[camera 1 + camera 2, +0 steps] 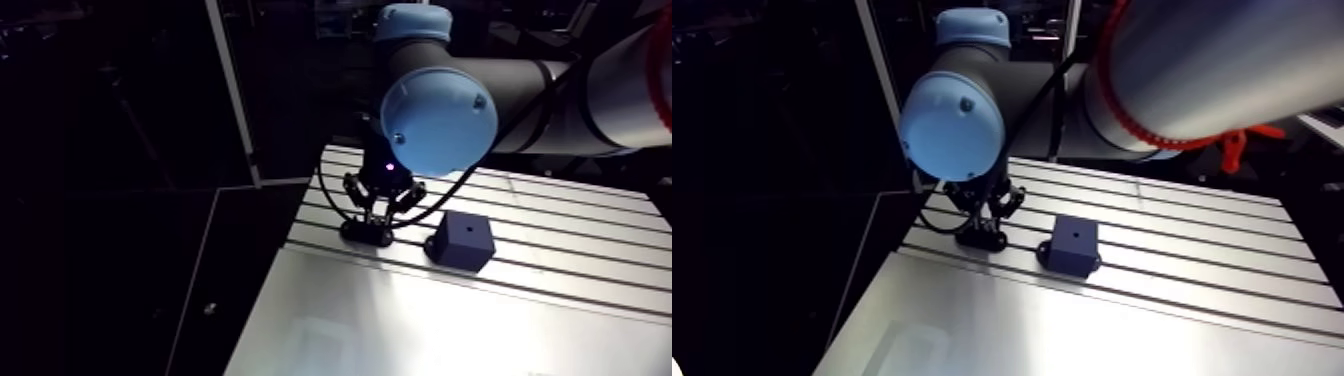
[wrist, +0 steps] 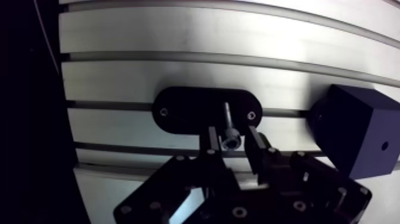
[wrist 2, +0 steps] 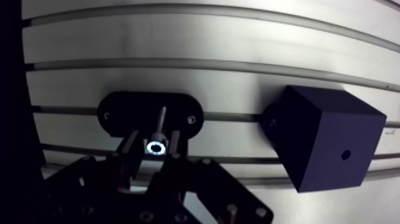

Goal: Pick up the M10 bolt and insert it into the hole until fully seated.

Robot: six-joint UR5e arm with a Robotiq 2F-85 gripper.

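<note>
Wrist view alone: bolt between fingers

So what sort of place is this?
Probably a robotics lab assembly bench: a slotted aluminium table, a silver steel bolt standing in a black oval holder, and a dark cube block with a hole.

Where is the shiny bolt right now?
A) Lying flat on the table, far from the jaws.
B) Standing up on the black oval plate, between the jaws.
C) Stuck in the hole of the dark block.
B: the bolt stands on the black plate with its head between the jaws, and the hole in the block has no bolt in it.
</note>
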